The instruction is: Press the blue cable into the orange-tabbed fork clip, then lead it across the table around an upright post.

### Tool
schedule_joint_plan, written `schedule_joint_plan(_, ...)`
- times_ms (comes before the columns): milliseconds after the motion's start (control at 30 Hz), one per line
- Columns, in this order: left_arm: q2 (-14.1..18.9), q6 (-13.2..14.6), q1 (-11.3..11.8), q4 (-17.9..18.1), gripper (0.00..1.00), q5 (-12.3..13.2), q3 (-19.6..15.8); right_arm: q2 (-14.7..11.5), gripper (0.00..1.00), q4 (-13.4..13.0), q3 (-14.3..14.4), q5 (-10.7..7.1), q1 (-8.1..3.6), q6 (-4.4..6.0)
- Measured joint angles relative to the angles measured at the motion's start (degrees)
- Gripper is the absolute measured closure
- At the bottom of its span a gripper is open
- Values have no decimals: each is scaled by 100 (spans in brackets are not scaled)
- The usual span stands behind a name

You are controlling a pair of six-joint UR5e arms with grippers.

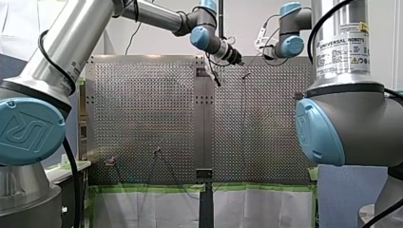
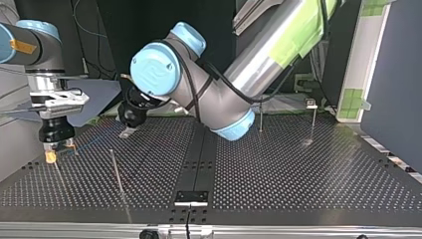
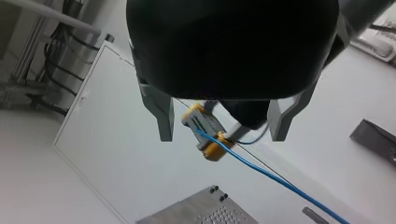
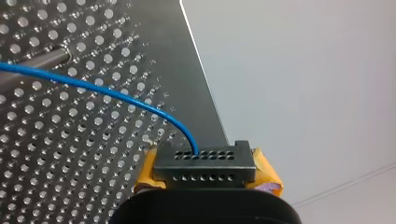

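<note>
Starting at the blue cable point(image 4: 116, 96): its end is clamped between the yellow pads point(image 4: 148, 170) of my right gripper point(image 2: 50, 155), as the right wrist view shows. From there it arcs away low over the perforated table point(image 4: 70, 154). In the top view the held end is placed near the table's corner at that view's left, and a faint blue line is seen leading off toward the middle.

My left gripper point(image 2: 127, 131) is held near that run, above the table. In the left wrist view its metal fingers point(image 3: 164, 119) are spread apart with nothing gripped. The cable is seen beyond them, in the other gripper's hold.

Orange-tabbed fork clip: not made out with certainty in any view. An orange patch under my right gripper cannot be separated from the pads, so seating of the cable in the clip is not confirmed.

Upright posts: one thin post point(image 2: 117, 169) is noted near the held end. Two more stand well apart at the top view's right. No wrap around any post is seen.

Judgement: early stage. Pressing-in is taken as the step in hand or pending. The whole lead across the table and round a post is left to do.
</note>
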Motion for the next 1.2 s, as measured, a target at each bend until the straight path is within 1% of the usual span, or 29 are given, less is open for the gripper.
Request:
schedule_joint_plan(133,-203,-248,-76,11,2,-25,-1,-11,100,0,-5,-31,19,20)
schedule_joint_plan(233,-289,-425,-122,86,2,-22,-1,-17,100,0,-5,-74,35,25)
schedule_joint_plan(400,-324,-689,-186,303,2,-8,-1,-28,100,0,-6,-143,81,30)
schedule_joint_plan(500,-329,-851,-205,387,2,-72,0,-35,100,1,-8,-155,112,34)
schedule_joint_plan(733,-340,-1275,-186,435,2,-456,0,-57,100,7,-6,-158,155,36)
schedule_joint_plan(900,-338,-1546,-141,368,2,-727,-1,-107,100,9,-5,-159,164,36)
schedule_joint_plan(1033,-339,-1788,-128,423,2,-964,-1,-137,100,9,-5,-159,173,38)
schedule_joint_plan(1133,-341,-1981,-127,520,2,-1061,-1,-148,100,4,-5,-161,175,47)
schedule_joint_plan(1200,-344,-2100,-128,577,2,-1076,0,-150,100,2,-5,-175,175,50)
